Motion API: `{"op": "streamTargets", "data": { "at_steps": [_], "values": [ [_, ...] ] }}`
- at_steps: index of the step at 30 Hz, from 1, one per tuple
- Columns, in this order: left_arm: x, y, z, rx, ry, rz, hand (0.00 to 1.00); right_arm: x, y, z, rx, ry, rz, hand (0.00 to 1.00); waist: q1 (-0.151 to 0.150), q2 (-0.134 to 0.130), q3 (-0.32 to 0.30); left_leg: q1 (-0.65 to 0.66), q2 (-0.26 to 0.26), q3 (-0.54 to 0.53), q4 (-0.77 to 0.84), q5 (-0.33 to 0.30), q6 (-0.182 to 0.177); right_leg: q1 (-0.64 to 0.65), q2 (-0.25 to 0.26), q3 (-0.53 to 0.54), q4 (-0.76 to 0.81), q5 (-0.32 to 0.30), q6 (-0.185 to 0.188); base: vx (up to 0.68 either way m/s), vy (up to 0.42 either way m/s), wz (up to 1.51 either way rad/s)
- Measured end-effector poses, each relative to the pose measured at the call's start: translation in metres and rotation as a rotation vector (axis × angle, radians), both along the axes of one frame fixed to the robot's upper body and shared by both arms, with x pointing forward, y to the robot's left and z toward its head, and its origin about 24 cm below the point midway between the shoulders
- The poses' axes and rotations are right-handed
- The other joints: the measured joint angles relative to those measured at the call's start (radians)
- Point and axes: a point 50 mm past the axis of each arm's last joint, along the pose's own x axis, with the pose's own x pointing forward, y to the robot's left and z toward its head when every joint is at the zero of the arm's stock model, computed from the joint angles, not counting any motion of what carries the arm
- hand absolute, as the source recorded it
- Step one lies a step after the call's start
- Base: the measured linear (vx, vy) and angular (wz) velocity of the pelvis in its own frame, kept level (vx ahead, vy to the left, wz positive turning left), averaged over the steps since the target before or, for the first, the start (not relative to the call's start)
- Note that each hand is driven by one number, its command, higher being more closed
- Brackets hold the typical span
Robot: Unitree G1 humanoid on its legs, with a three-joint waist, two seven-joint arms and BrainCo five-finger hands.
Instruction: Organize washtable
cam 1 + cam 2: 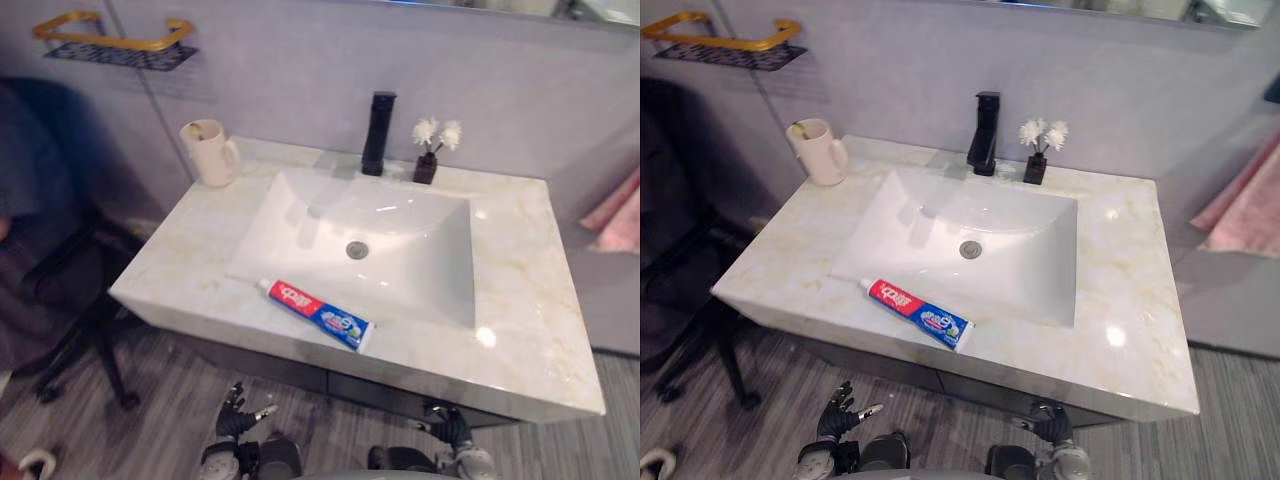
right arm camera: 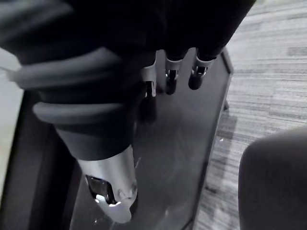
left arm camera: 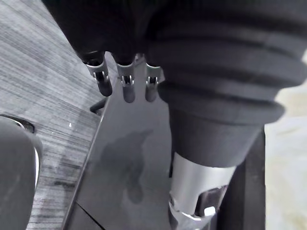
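The left robot hand [image 1: 233, 415] hangs low in front of the cabinet [image 3: 124, 163], below the front edge of the tabletop [image 1: 520, 300]. Its fingers [image 3: 125, 86] are spread wide open, and they hold nothing. The right robot hand [image 1: 447, 425] hangs in the same way on the other side, with its fingers [image 2: 170, 79] spread wide and empty. Both are well apart from the things above.

Nearest to them is the toothpaste tube [image 1: 316, 312]. It lies flat on the front strip of the tabletop, just beside the front rim of the sink [image 1: 400, 260], with its cap toward the left. The cup [image 1: 210, 152] stands upright at the back left corner. The tap [image 1: 378, 132] and a small vase [image 1: 430, 150] stand behind the sink.

I judge that the task is only at its beginning, because nothing is grasped yet. The tube seems to be the thing out of place, and the cup is probably where it belongs. The next move calls for lifting one robot hand over the edge, probably the left, and pinching the tube across its width without pushing it into the sink.
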Motion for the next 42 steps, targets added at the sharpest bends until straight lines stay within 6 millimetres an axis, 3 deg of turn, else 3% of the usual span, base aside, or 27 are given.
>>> {"op": "streamTargets", "data": {
  "at_steps": [2, 3, 4, 5, 15, 24, 29, 32, 33, 35, 36, 38, 42],
  "values": [
    [0.002, 0.011, 0.002, 0.035, -0.002, -0.012, 0.00, -0.009, 0.001, -0.004, 0.006, 0.028, -0.010, 0.00, -0.017, -0.041, -0.024, 0.016, -0.042, 0.051, -0.002, -0.011, 0.028, 0.017, -0.044, 0.041, -0.047, 0.023, 0.040, 0.22, 0.317, -0.45],
    [0.002, 0.012, 0.002, 0.037, -0.002, -0.012, 0.00, -0.010, 0.001, -0.004, 0.007, 0.030, -0.011, 0.00, -0.018, -0.046, -0.027, 0.018, -0.049, 0.058, 0.000, -0.013, 0.031, 0.021, -0.051, 0.052, -0.059, 0.028, 0.049, 0.15, 0.189, -0.37],
    [0.000, 0.015, 0.002, 0.046, 0.010, -0.006, 0.00, -0.010, 0.001, -0.004, 0.007, 0.030, -0.014, 0.00, -0.020, -0.048, -0.029, 0.021, -0.057, 0.060, 0.002, -0.016, 0.036, 0.030, -0.059, 0.060, -0.074, 0.034, 0.058, 0.07, 0.090, -0.16],
    [-0.010, 0.027, -0.008, 0.066, 0.097, -0.002, 0.00, -0.016, -0.024, -0.012, -0.026, 0.113, -0.079, 0.00, -0.018, -0.023, -0.039, 0.138, -0.092, 0.081, -0.167, 0.044, 0.060, 0.081, -0.096, 0.018, -0.210, 0.120, 0.079, 0.03, 0.045, -0.06],
    [-0.013, 0.024, -0.009, 0.056, 0.109, 0.001, 0.00, -0.024, -0.026, -0.015, 0.019, 0.123, -0.158, 0.00, -0.019, -0.023, -0.039, 0.201, -0.093, 0.081, -0.214, 0.062, 0.060, 0.144, -0.101, 0.007, -0.251, 0.132, 0.076, 0.00, 0.000, 0.02],
    [-0.004, 0.014, -0.012, 0.010, 0.111, 0.004, 0.00, -0.035, -0.035, -0.019, 0.107, 0.124, -0.376, 0.00, -0.022, -0.021, -0.041, 0.241, -0.085, 0.051, -0.360, 0.165, 0.048, 0.176, -0.099, -0.057, -0.318, 0.176, 0.067, -0.04, -0.033, 0.17],
    [-0.006, 0.047, -0.003, 0.038, 0.066, 0.177, 0.00, -0.029, -0.042, -0.016, 0.100, 0.102, -0.386, 0.00, -0.019, -0.022, -0.041, 0.244, -0.081, 0.031, -0.398, 0.194, 0.042, 0.188, -0.100, -0.108, -0.350, 0.194, 0.064, -0.06, -0.032, 0.13],
    [-0.007, 0.099, 0.026, 0.162, -0.053, 0.317, 0.00, -0.023, -0.047, -0.011, 0.086, 0.067, -0.377, 0.00, -0.013, -0.019, -0.040, 0.243, -0.068, 0.022, -0.409, 0.201, 0.034, 0.187, -0.102, -0.179, -0.351, 0.196, 0.063, -0.04, -0.048, 0.06],
    [-0.008, 0.108, 0.033, 0.185, -0.077, 0.340, 0.00, -0.022, -0.049, -0.010, 0.082, 0.058, -0.375, 0.00, -0.012, -0.018, -0.040, 0.243, -0.066, 0.018, -0.412, 0.203, 0.032, 0.188, -0.102, -0.188, -0.351, 0.196, 0.063, -0.01, -0.050, 0.17],
    [-0.002, 0.134, 0.066, 0.273, -0.222, 0.426, 0.00, -0.027, -0.057, -0.008, 0.064, 0.056, -0.394, 0.00, 0.003, -0.010, -0.045, 0.234, -0.065, 0.005, -0.415, 0.204, 0.030, 0.189, -0.100, -0.203, -0.352, 0.198, 0.064, 0.02, -0.033, 0.17],
    [0.000, 0.138, 0.076, 0.295, -0.265, 0.436, 0.00, -0.030, -0.059, -0.008, 0.059, 0.061, -0.401, 0.00, 0.009, -0.007, -0.047, 0.231, -0.065, 0.001, -0.414, 0.204, 0.030, 0.189, -0.101, -0.207, -0.352, 0.198, 0.064, 0.04, -0.017, 0.18],
    [0.004, 0.151, 0.113, 0.383, -0.416, 0.463, 0.00, -0.038, -0.062, -0.009, 0.047, 0.078, -0.408, 0.00, 0.016, 0.003, -0.054, 0.230, -0.067, -0.005, -0.414, 0.205, 0.031, 0.197, -0.102, -0.216, -0.355, 0.198, 0.065, 0.06, -0.009, 0.12],
    [0.020, 0.149, 0.166, 0.487, -0.646, 0.447, 0.00, -0.046, -0.062, -0.009, 0.037, 0.092, -0.404, 0.00, 0.028, 0.009, -0.056, 0.230, -0.070, -0.021, -0.413, 0.205, 0.031, 0.216, -0.105, -0.234, -0.367, 0.199, 0.066, 0.03, -0.008, 0.12]
  ]
}}
